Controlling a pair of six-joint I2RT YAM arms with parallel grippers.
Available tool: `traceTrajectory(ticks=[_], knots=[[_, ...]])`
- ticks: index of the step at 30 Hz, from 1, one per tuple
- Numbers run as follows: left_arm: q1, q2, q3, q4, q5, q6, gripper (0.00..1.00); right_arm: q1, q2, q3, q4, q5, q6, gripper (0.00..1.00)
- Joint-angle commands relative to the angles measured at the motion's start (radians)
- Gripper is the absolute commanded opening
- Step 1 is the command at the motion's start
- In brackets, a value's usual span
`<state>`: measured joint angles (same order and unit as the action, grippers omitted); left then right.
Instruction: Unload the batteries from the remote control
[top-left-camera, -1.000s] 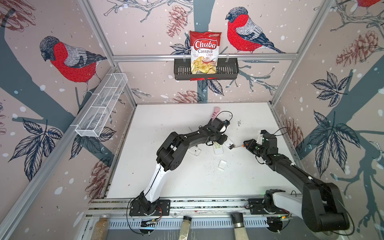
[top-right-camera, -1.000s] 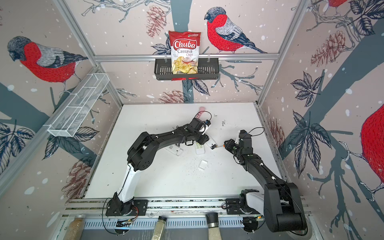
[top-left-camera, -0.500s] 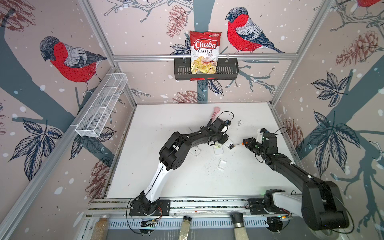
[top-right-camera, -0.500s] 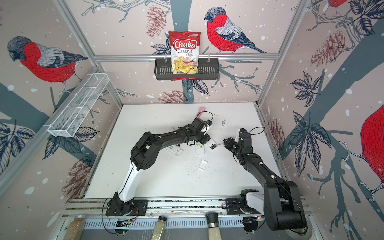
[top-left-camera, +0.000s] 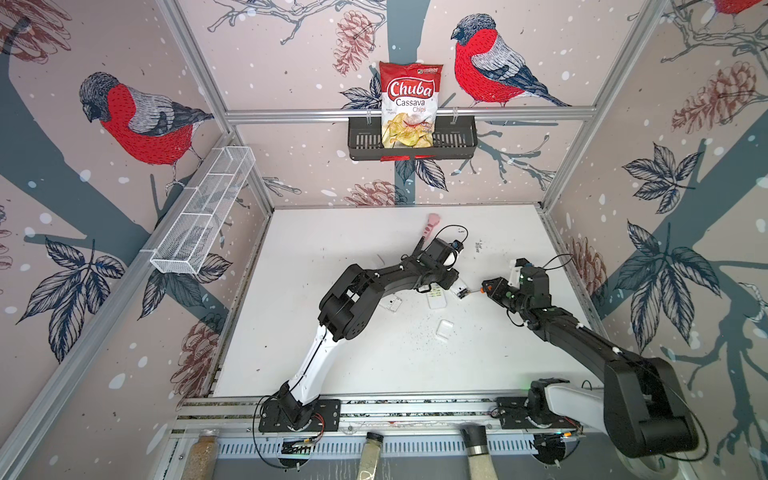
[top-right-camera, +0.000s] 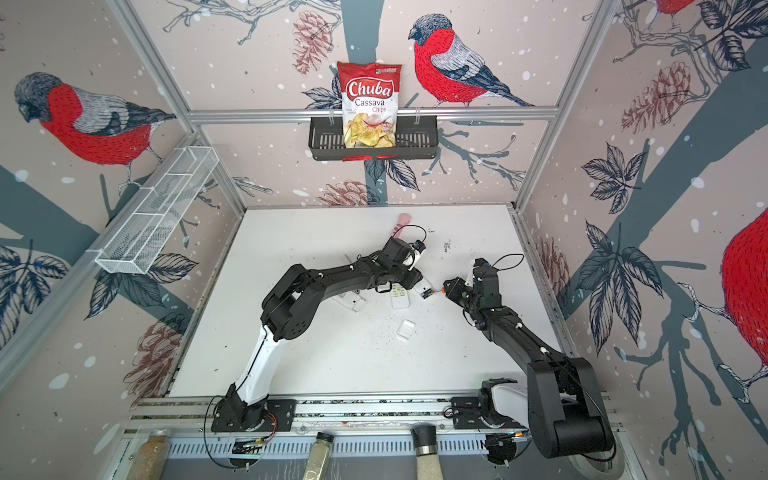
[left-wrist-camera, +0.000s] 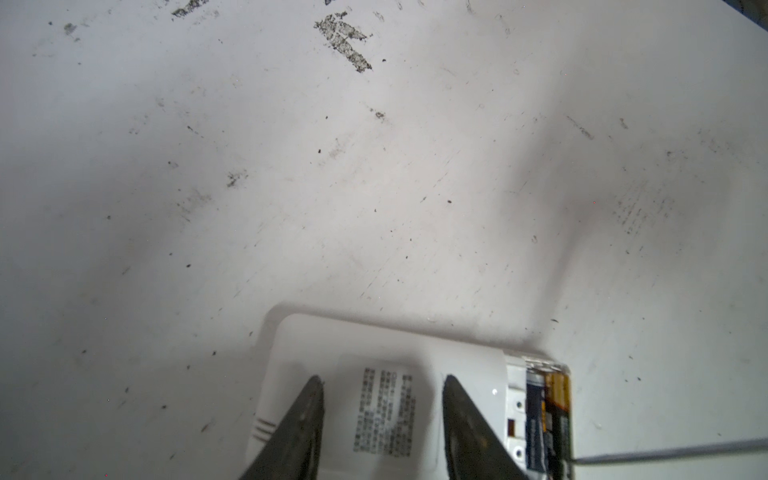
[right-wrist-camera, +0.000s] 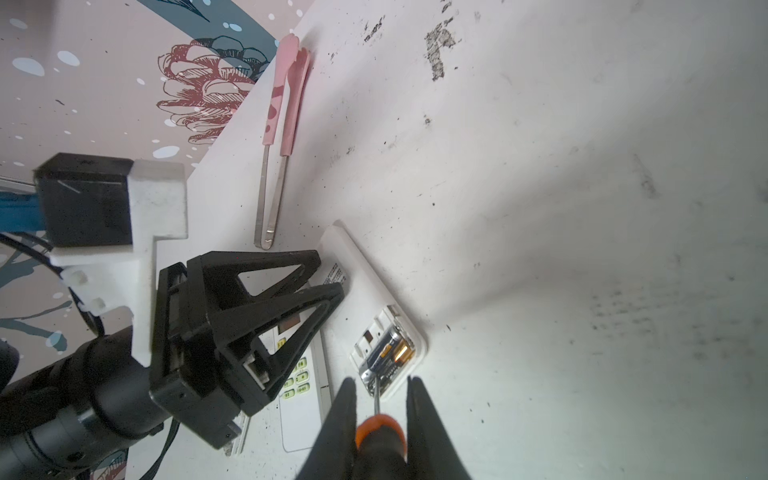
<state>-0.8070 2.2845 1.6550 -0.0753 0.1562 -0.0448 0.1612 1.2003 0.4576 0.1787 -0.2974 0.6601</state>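
Observation:
A white remote control (left-wrist-camera: 390, 353) lies back up with its battery bay open at one end. The batteries (right-wrist-camera: 392, 353) sit side by side in that bay, dark with gold bands (left-wrist-camera: 548, 415). My left gripper (left-wrist-camera: 380, 378) is open, and both fingertips rest on the remote's labelled back; it also shows in both top views (top-left-camera: 451, 282) (top-right-camera: 415, 282). My right gripper (right-wrist-camera: 380, 380) is shut on the orange-and-black screwdriver (right-wrist-camera: 380, 432). The screwdriver's thin shaft reaches into the bay at the batteries' end. In a top view the right gripper (top-left-camera: 488, 287) stands just right of the remote (top-left-camera: 460, 289).
A second white remote (right-wrist-camera: 299, 399) with green buttons lies next to the open one, partly under the left gripper. Pink-handled tongs (right-wrist-camera: 282, 124) lie toward the back wall. A loose battery cover (top-left-camera: 444, 330) and another white remote (top-left-camera: 390, 303) lie on the white table (top-left-camera: 332, 249).
My right gripper has moved a little to the left with the screwdriver, bringing its tip up to the battery bay. The left arm has shifted slightly over the remote.

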Motion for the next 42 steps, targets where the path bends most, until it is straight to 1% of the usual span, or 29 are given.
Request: traceTrajectory(ticks=[1, 9, 16, 21, 23, 25, 29, 32, 42], knots=[[-0.002, 0.000, -0.016, -0.086, 0.012, -0.009, 0.46, 0.006, 0.009, 0.004, 0.015, 0.039, -0.011, 0.00], [-0.002, -0.008, -0.030, -0.081, 0.014, -0.010, 0.46, 0.031, 0.044, 0.007, 0.042, 0.093, -0.024, 0.00], [-0.002, -0.014, -0.039, -0.083, 0.006, -0.004, 0.46, 0.087, 0.040, 0.019, 0.030, 0.189, -0.059, 0.00], [-0.001, -0.019, -0.040, -0.085, 0.006, -0.002, 0.45, 0.157, 0.003, 0.030, 0.016, 0.294, -0.099, 0.00], [0.000, -0.020, -0.039, -0.087, 0.004, -0.001, 0.45, 0.186, -0.007, 0.055, -0.006, 0.337, -0.123, 0.00], [0.000, -0.020, -0.039, -0.089, 0.003, -0.002, 0.45, 0.196, 0.005, 0.099, -0.044, 0.355, -0.145, 0.00], [0.001, -0.023, -0.040, -0.092, 0.006, -0.001, 0.45, 0.196, 0.061, 0.186, -0.117, 0.342, -0.174, 0.00], [0.002, -0.029, -0.043, -0.092, 0.001, -0.003, 0.45, 0.199, 0.105, 0.210, -0.143, 0.330, -0.192, 0.00], [0.008, -0.034, -0.053, -0.093, 0.001, 0.000, 0.44, 0.196, 0.107, 0.268, -0.237, 0.281, -0.230, 0.00]])
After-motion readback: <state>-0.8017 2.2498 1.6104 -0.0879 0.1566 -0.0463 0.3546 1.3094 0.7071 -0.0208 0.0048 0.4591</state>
